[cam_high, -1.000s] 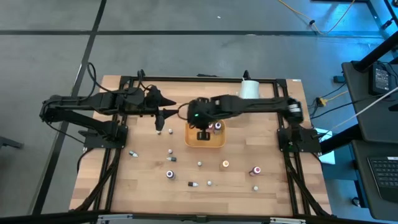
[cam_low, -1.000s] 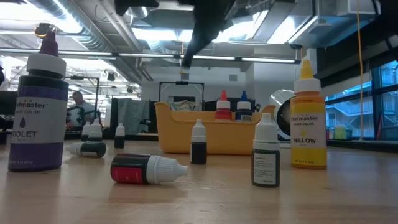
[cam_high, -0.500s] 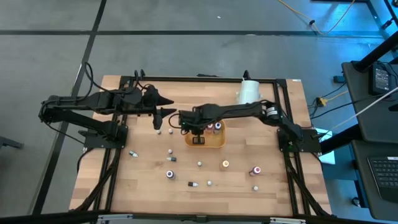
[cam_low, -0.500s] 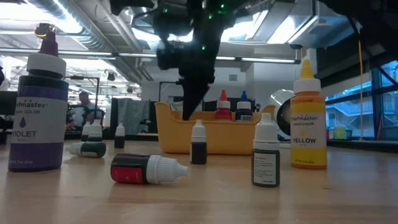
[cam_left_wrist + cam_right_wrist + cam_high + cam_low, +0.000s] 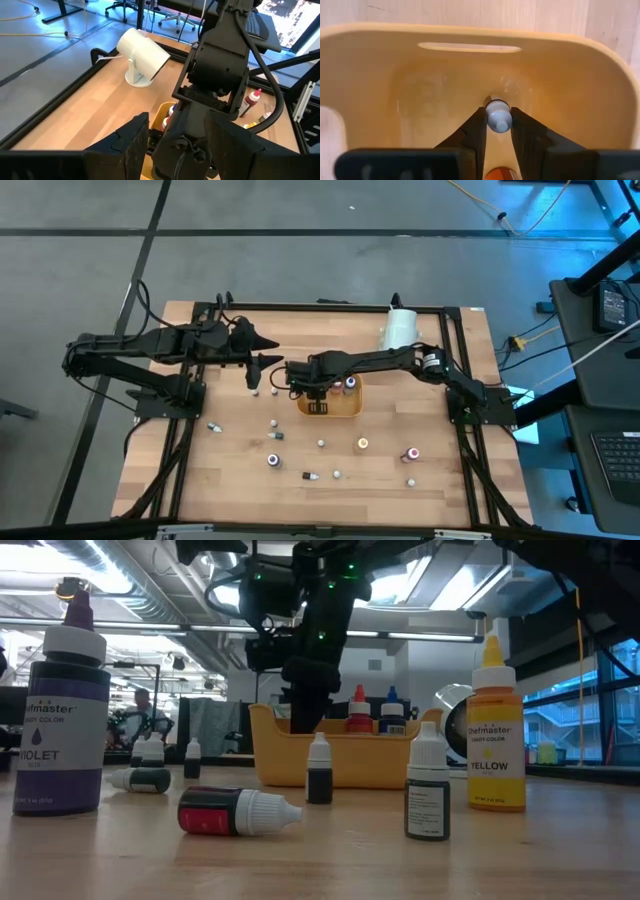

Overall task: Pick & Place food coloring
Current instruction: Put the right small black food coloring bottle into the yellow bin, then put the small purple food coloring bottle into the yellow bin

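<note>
Releasing a white-capped bottle inside the orange tray.

Right gripper low in the tray near its left end, fingers narrow and flanking the bottle's cap, seemingly just loosening. Best to part wider and rise straight, clear of the red and blue bottles already standing there. Left gripper waiting half open above the tabletop's far left part. Other bottles scattered toward the near edge.

I see both arms matte black, boxy joints, black cables looped along them. Green status LEDs lit on the right arm's wrist. Fingers are flat black wedges.
</note>
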Controlling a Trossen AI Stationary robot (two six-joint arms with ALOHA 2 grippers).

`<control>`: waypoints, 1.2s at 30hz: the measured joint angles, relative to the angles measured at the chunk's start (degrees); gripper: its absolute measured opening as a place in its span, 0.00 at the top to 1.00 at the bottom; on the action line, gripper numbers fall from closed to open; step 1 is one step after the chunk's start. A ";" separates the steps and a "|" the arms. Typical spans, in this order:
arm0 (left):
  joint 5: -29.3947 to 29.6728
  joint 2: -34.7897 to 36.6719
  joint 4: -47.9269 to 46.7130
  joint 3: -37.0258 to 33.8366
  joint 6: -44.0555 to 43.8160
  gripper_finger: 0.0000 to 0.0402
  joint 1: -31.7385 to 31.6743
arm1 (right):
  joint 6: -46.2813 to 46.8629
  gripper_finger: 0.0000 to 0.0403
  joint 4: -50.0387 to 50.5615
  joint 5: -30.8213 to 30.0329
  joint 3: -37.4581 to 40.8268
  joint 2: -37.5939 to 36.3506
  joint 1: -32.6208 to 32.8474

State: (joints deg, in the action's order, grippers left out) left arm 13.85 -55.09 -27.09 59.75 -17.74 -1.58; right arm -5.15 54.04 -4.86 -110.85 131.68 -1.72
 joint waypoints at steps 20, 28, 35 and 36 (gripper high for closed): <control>0.00 -0.01 -0.17 0.00 0.33 0.53 -0.01 | -1.42 0.70 0.02 -0.02 0.00 -0.17 0.00; -0.43 0.14 -0.26 0.00 0.36 0.53 0.00 | -1.12 0.64 2.08 -0.04 -1.05 -1.43 0.00; -1.55 0.64 -5.23 0.11 -0.41 0.53 0.01 | 0.52 0.64 2.84 -0.15 -2.14 -9.03 0.29; -1.58 0.66 -7.22 0.13 -1.75 0.53 0.02 | 0.87 0.64 3.90 -0.20 -1.71 -10.30 0.41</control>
State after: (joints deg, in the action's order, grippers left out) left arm 12.26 -54.43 -34.31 59.88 -19.49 -1.56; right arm -4.28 57.94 -5.07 -112.56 121.38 -1.31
